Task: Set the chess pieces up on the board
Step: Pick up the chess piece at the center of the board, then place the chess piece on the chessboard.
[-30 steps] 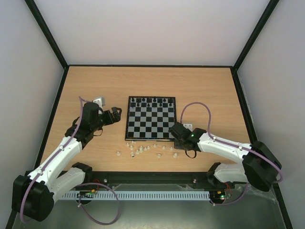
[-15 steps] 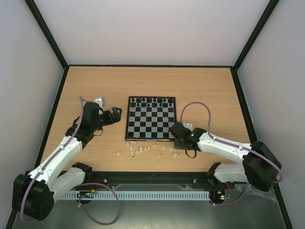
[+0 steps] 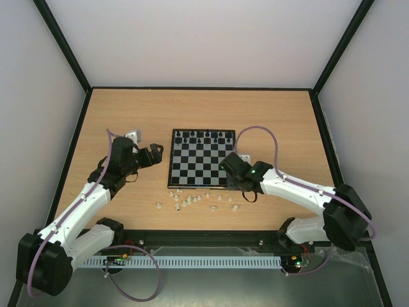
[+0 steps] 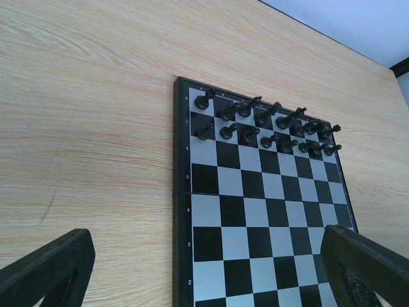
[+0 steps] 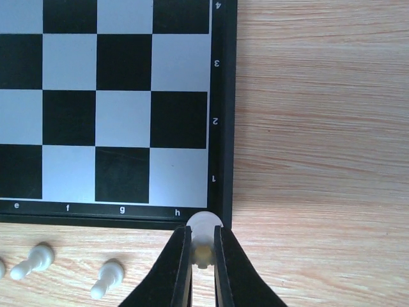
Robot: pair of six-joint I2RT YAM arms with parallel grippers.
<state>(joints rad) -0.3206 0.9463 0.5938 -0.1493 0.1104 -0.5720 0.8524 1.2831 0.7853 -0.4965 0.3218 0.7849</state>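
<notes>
The checkered board [image 3: 202, 185] lies mid-table, with black pieces [image 3: 203, 135] on its far two rows; it also shows in the left wrist view [image 4: 181, 192] and the right wrist view [image 5: 220, 128]. Several cream-white chess pieces [image 3: 186, 201] lie loose on the table in front of the board. My right gripper [image 5: 203, 252] is shut on one white piece [image 5: 204, 231], held over the board's near right corner by square h1. In the top view the right gripper [image 3: 234, 170] is at that corner. My left gripper [image 3: 156, 152] is open and empty, left of the board.
Two loose white pieces [image 5: 32, 261] [image 5: 107, 277] lie on the wood just left of my right fingers [image 5: 179, 268]. The small white block [image 3: 132, 135] on the left arm is its wrist camera. A black frame edges the table.
My right gripper has moved away from the loose pieces toward the board's near right corner, carrying a white piece. The left arm has not moved.
</notes>
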